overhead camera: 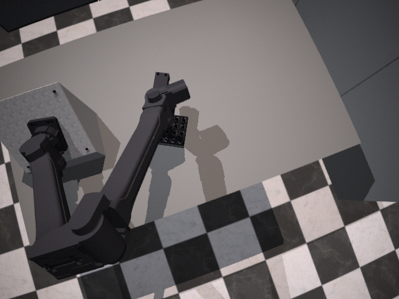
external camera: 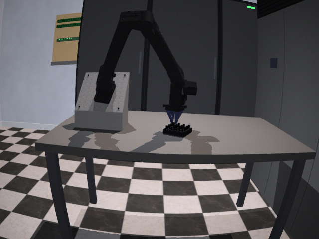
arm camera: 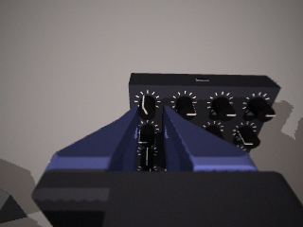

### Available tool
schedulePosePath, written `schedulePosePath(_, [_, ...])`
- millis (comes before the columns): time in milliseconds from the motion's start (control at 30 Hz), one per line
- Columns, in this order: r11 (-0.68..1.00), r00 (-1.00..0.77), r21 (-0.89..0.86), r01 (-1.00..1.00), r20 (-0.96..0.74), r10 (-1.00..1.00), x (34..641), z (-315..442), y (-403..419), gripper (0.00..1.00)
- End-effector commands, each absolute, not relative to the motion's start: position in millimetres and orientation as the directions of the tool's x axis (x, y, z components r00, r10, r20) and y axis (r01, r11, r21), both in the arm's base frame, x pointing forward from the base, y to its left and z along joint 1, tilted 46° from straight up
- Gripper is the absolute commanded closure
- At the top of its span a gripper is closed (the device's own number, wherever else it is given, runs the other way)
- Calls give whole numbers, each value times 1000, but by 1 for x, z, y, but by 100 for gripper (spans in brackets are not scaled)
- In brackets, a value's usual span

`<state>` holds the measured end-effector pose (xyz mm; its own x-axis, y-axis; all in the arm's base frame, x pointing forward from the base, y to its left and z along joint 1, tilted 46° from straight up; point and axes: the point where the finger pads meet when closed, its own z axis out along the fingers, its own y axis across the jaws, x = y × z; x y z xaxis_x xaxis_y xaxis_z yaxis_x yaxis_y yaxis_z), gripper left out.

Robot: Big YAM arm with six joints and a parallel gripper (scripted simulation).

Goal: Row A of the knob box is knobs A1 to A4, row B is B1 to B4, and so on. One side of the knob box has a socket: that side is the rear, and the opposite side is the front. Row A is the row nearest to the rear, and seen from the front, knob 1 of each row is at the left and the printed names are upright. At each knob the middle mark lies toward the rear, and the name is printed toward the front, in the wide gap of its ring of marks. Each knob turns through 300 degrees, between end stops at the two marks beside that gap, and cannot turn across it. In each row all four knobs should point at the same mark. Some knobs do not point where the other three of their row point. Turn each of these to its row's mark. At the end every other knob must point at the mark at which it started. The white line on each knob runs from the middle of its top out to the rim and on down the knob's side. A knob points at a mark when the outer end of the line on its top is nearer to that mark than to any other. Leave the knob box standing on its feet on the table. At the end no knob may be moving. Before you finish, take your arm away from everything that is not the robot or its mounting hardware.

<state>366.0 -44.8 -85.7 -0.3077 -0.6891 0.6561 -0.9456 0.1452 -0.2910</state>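
Claw (external camera: 173,122) (arm camera: 151,113): narrowly open, gripping nothing, above the knob 1 column. Knob box (overhead camera: 172,144) (external camera: 173,132) (arm camera: 166,80): standing on the surface (overhead camera: 257,80) (external camera: 232,139) (arm camera: 62,61) below it. Nearer rows: partly hidden, status undetermined. Row A: A1 (arm camera: 147,108) deviates from its three sideways-pointing neighbours; correction appears outstanding, as does arm withdrawal. Printed names: none legible. Socket (arm camera: 202,79): far side.

Black knob box (overhead camera: 186,120) (external camera: 177,133) (arm camera: 168,81) upright on table; A1's line differs from A2–A4's.
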Motion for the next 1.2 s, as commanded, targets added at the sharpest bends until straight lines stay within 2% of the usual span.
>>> schedulePosePath(0, [141, -310, -299, -944, 652, -692, 370, -86, -46, 81])
schedulePosePath(1100, [142, -311, -300, -943, 651, -692, 370, -86, -46, 81])
schedulePosePath(1133, [142, -311, -300, -943, 651, -692, 370, -86, -46, 92])
schedulePosePath(1167, [142, -312, -301, -943, 652, -691, 370, -86, -46, 92])
